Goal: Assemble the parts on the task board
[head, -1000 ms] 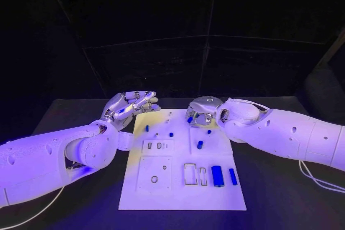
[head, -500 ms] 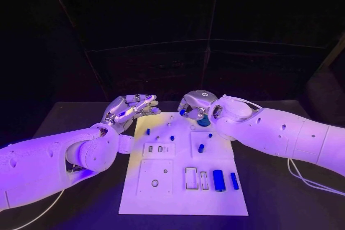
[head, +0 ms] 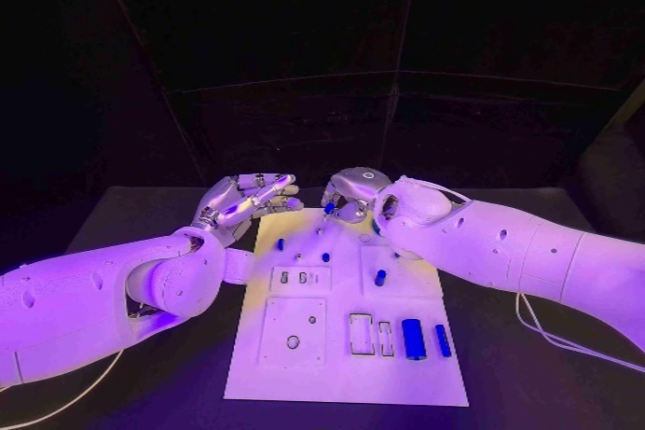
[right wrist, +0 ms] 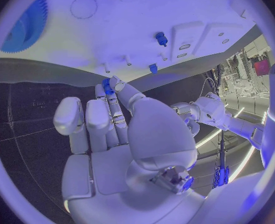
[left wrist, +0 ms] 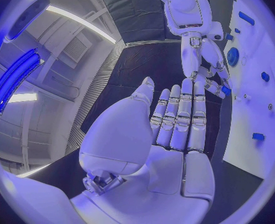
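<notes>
The white task board lies in the middle of the black table. My right hand hovers over the board's far edge and pinches a small blue part at its fingertips; the right wrist view has the same part just above the board. My left hand floats beside the board's far left corner with fingers stretched out and nothing in it, palm bare. The left wrist view shows the right hand close ahead.
Small blue pegs stand on the board. Two blue cylinders lie near its right edge beside rectangular slots. A blue gear sits on the board. Black table surrounds the board.
My right hand has moved left along the board's far edge, towards the left hand, carrying the blue part. The left hand has stayed about where it was.
</notes>
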Robot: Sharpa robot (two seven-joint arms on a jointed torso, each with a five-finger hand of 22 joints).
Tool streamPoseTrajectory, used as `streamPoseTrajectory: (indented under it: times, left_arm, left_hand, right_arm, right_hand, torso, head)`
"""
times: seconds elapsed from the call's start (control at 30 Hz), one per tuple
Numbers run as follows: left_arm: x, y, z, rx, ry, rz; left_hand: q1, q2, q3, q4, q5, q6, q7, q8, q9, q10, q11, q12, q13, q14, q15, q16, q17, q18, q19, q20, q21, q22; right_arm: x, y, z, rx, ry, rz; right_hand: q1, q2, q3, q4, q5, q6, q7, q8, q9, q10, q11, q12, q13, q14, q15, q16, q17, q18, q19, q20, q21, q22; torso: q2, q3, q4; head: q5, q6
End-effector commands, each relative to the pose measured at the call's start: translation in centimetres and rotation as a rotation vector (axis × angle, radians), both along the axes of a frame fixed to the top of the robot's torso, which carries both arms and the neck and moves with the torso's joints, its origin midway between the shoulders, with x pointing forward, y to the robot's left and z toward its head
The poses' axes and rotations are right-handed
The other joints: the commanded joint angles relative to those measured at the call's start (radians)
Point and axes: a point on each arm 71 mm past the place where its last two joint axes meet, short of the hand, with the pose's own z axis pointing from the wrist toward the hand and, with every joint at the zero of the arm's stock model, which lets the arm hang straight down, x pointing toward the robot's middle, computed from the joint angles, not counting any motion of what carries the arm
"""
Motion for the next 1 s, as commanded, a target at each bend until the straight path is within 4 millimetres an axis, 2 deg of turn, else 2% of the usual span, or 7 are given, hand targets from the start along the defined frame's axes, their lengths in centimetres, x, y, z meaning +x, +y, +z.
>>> streamPoseTrajectory:
  times: [0.03, 0.13, 0.33, 0.5, 0.8, 1.0]
  left_arm:
    - [0.00, -0.14, 0.33, -0.004, -0.020, -0.009]
    - [0.01, -0.15, 0.49, -0.005, -0.023, -0.010]
    - [0.07, -0.20, 0.62, -0.005, -0.026, -0.011]
    - [0.08, -0.19, 0.68, -0.005, -0.026, -0.011]
    - [0.08, -0.16, 0.80, -0.005, -0.028, -0.012]
    - [0.07, -0.26, 0.81, -0.007, -0.026, -0.018]
  left_hand:
    - [-0.002, 0.005, -0.002, -0.007, -0.003, 0.008, 0.002, -0.007, -0.001, 0.005, 0.001, -0.005, 0.000, 0.010, 0.001, -0.004, 0.002, 0.014, 0.006, 0.000, -0.004, -0.002]
    - [-0.002, 0.005, -0.002, -0.007, -0.003, 0.008, 0.002, -0.007, -0.001, 0.005, 0.001, -0.005, 0.000, 0.010, 0.001, -0.004, 0.002, 0.014, 0.006, 0.000, -0.004, -0.002]
    - [-0.002, 0.005, -0.002, -0.007, -0.003, 0.008, 0.002, -0.007, -0.001, 0.005, 0.001, -0.005, 0.000, 0.010, 0.001, -0.004, 0.002, 0.014, 0.006, 0.000, -0.004, -0.002]
    - [-0.002, 0.005, -0.002, -0.007, -0.003, 0.008, 0.002, -0.007, -0.001, 0.005, 0.001, -0.005, 0.000, 0.010, 0.001, -0.004, 0.002, 0.014, 0.006, 0.000, -0.004, -0.002]
    - [-0.001, 0.005, -0.002, -0.009, -0.003, 0.008, 0.001, -0.008, -0.001, 0.006, 0.000, -0.006, 0.000, 0.011, 0.000, -0.006, 0.002, 0.014, 0.007, 0.000, -0.005, -0.002]
    - [-0.001, 0.005, -0.002, -0.009, -0.003, 0.008, 0.001, -0.008, -0.001, 0.006, 0.000, -0.006, 0.000, 0.011, 0.000, -0.006, 0.002, 0.014, 0.007, 0.000, -0.005, -0.002]
  right_arm:
    - [0.18, 0.22, -0.13, -0.020, 0.023, 0.005]
    - [0.31, 0.34, -0.16, -0.021, 0.024, -0.002]
    - [0.61, 0.48, -0.26, -0.028, 0.027, -0.017]
    - [0.66, 0.54, -0.32, -0.040, 0.027, -0.019]
    - [0.75, 0.58, -0.40, -0.053, 0.031, -0.026]
    - [0.91, 0.81, -0.55, -0.066, 0.044, -0.038]
  right_hand:
    - [-0.001, -0.008, 0.009, 0.003, -0.001, -0.001, 0.005, 0.001, -0.001, -0.001, -0.003, -0.004, 0.001, 0.005, 0.004, 0.004, 0.001, -0.016, 0.005, 0.004, 0.005, 0.002]
    - [-0.001, -0.008, 0.009, 0.003, -0.001, -0.001, 0.005, 0.001, -0.001, -0.001, -0.003, -0.004, 0.001, 0.005, 0.004, 0.004, 0.001, -0.016, 0.005, 0.004, 0.005, 0.002]
    - [-0.005, -0.013, 0.015, 0.004, -0.002, -0.004, 0.006, 0.001, -0.001, -0.004, -0.003, -0.005, 0.001, 0.005, 0.005, 0.007, 0.002, -0.016, 0.006, 0.005, 0.006, 0.004]
    - [-0.006, -0.015, 0.018, 0.005, -0.002, -0.005, 0.007, 0.000, -0.002, -0.005, -0.002, -0.005, 0.001, 0.005, 0.005, 0.008, 0.003, -0.017, 0.007, 0.005, 0.007, 0.005]
    - [-0.009, -0.019, 0.022, 0.006, -0.002, -0.007, 0.007, 0.000, -0.002, -0.008, -0.002, -0.005, 0.000, 0.004, 0.006, 0.009, 0.003, -0.017, 0.007, 0.006, 0.007, 0.005]
    - [-0.017, -0.026, 0.030, 0.011, -0.004, -0.012, 0.009, -0.001, -0.002, -0.015, 0.001, -0.005, 0.000, 0.002, 0.007, 0.007, -0.004, -0.016, 0.005, 0.007, 0.006, 0.003]
  torso:
    - [0.007, -0.0014, 0.0023]
    - [0.008, -0.0025, 0.0015]
    - [0.010, -0.0033, 0.0039]
    - [0.011, -0.0023, 0.0027]
    - [0.013, -0.0032, 0.0007]
    - [0.014, -0.0039, 0.0029]
  head:
    - [0.001, -0.002]
    - [0.003, -0.001]
    - [0.003, -0.004]
    - [0.007, -0.007]
    - [0.010, -0.008]
    - [0.010, -0.009]
